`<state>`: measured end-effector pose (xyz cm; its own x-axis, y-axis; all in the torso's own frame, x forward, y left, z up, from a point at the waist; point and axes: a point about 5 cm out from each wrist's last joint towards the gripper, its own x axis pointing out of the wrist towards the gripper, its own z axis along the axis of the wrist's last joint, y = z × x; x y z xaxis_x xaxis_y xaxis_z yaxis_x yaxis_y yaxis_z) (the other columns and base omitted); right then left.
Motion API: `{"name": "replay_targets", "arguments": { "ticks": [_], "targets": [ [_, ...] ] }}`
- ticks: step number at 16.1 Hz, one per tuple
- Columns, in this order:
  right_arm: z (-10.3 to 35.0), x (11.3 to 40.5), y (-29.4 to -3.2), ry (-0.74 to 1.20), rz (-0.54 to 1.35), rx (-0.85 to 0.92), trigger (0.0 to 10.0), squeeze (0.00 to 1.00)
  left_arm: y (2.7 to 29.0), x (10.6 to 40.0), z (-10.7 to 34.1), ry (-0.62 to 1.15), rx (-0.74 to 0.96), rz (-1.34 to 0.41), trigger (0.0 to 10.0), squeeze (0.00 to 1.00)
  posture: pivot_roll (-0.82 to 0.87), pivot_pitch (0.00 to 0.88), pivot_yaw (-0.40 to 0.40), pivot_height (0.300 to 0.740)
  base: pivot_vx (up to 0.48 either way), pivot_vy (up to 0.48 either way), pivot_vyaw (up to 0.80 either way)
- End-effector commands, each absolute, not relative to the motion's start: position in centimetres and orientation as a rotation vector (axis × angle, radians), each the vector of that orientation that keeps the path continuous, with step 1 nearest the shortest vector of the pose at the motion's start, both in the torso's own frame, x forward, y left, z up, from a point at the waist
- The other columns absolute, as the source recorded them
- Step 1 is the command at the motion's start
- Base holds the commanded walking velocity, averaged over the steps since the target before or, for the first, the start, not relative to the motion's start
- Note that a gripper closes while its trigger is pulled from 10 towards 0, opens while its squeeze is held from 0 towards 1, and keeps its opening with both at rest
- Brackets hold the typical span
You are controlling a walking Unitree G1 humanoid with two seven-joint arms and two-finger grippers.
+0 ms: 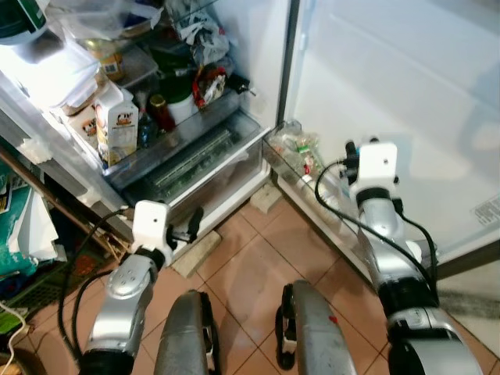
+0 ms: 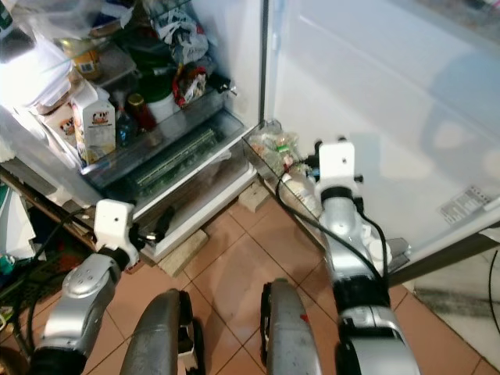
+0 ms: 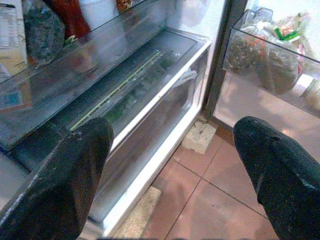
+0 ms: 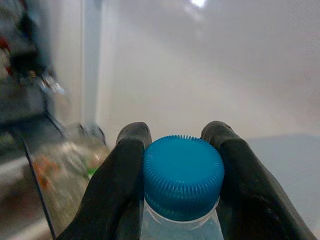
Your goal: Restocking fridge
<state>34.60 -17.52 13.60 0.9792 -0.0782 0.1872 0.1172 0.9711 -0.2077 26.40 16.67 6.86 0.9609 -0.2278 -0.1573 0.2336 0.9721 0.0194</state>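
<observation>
**Right gripper clamps bottle at open fridge door**

The right gripper (image 4: 182, 145) pinches the blue ribbed cap of a clear plastic bottle (image 4: 183, 185) between both black fingers, centre-right of the head view, beside the clear door bin (image 1: 291, 152). The left gripper (image 3: 170, 165) hangs spread wide and empty, lower left, before the transparent crisper drawer (image 3: 145, 95). A milk carton (image 1: 116, 125) stands on the shelf, upper left.

Open white fridge (image 1: 258, 47) ahead-left, its white door (image 1: 391, 101) swung right. White milk carton (image 1: 116, 125) on glass shelf (image 1: 180, 133), clear drawer (image 1: 203, 168) beneath. Clear door bin (image 1: 293, 152) low on door, above terracotta tiled floor (image 1: 250, 266).
</observation>
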Motion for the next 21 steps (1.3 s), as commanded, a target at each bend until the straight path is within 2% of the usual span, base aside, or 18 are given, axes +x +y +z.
{"name": "replay_targets", "arguments": {
  "ticks": [1,4,9,10,13,19,20,21],
  "targets": [
    [14.3,35.0,-17.3,-0.22,-0.098,-0.196,10.0,0.0,17.0,26.0,7.1,0.154,0.039,-0.237,10.0,0.0,0.11,0.273,0.05,0.651,0.0,0.0,0.0],
    [14.4,35.9,-17.7,-0.205,-0.173,-0.198,10.0,0.0,17.6,25.2,7.3,0.168,0.051,-0.231,10.0,0.0,0.14,0.3,0.063,0.651,0.0,0.0,0.0],
    [12.8,35.4,-20.9,-0.153,-0.372,-0.259,10.0,0.0,18.3,24.3,7.6,0.195,0.072,-0.241,10.0,0.0,0.18,0.316,0.087,0.651,0.0,0.0,0.0],
    [12.3,34.9,-22.3,-0.124,-0.467,-0.281,10.0,0.0,18.2,24.4,7.7,0.2,0.079,-0.247,10.0,0.0,0.18,0.314,0.093,0.651,0.0,0.0,0.0],
    [11.5,34.1,-24.0,-0.087,-0.551,-0.312,10.0,0.0,18.4,24.5,7.8,0.203,0.086,-0.254,10.0,0.0,0.18,0.302,0.102,0.651,0.0,0.0,0.0],
    [8.7,31.9,-25.8,0.023,-0.665,-0.184,10.0,0.0,18.0,25.2,8.0,0.205,0.098,-0.284,10.0,0.0,0.17,0.288,0.115,0.651,0.0,0.0,0.0],
    [8.5,31.6,-26.1,0.032,-0.68,-0.175,10.0,0.32,17.9,25.3,8.0,0.206,0.103,-0.291,10.0,0.0,0.16,0.284,0.121,0.651,0.0,0.0,0.0],
    [8.2,31.2,-26.6,0.044,-0.708,-0.177,10.0,1.0,17.8,25.4,8.0,0.204,0.108,-0.3,10.0,0.0,0.16,0.281,0.124,0.651,0.0,0.0,0.0]
  ]
}}
